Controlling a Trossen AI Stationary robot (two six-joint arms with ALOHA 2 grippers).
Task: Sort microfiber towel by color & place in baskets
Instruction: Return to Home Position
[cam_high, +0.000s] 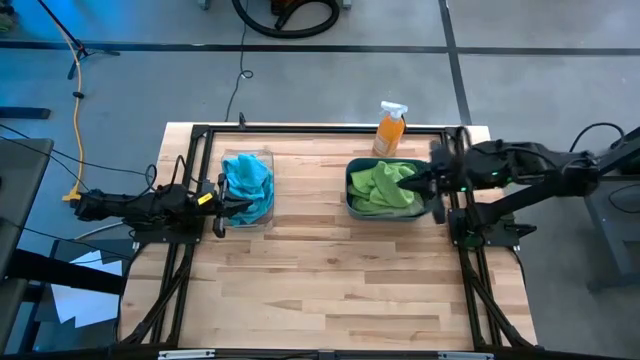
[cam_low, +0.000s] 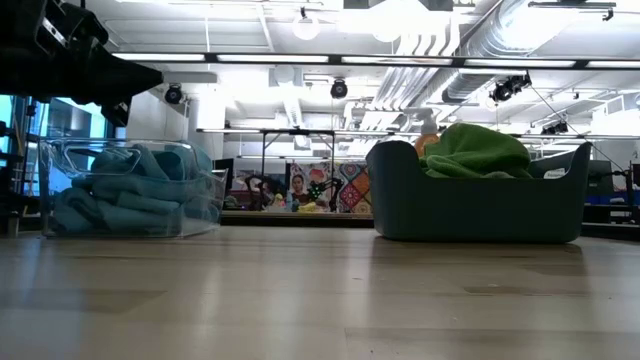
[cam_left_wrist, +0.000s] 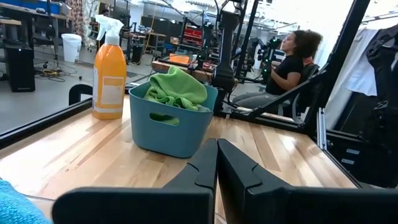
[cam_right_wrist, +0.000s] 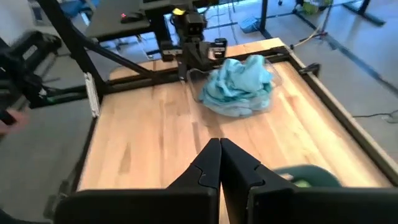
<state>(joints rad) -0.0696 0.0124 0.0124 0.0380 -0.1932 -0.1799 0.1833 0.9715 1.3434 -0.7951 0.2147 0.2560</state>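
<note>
Left gripper (cam_left_wrist: 216, 149) low and right gripper (cam_right_wrist: 219, 149) raised, facing each other, fingers (cam_left_wrist: 200, 173) pressed together.

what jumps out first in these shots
Blue towels fill the clear bin on the table's left; green towels mound above the teal tub on the right, an orange spray bottle behind it. The left gripper sits shut beside the bin, the right gripper shut at the tub's edge.
</note>
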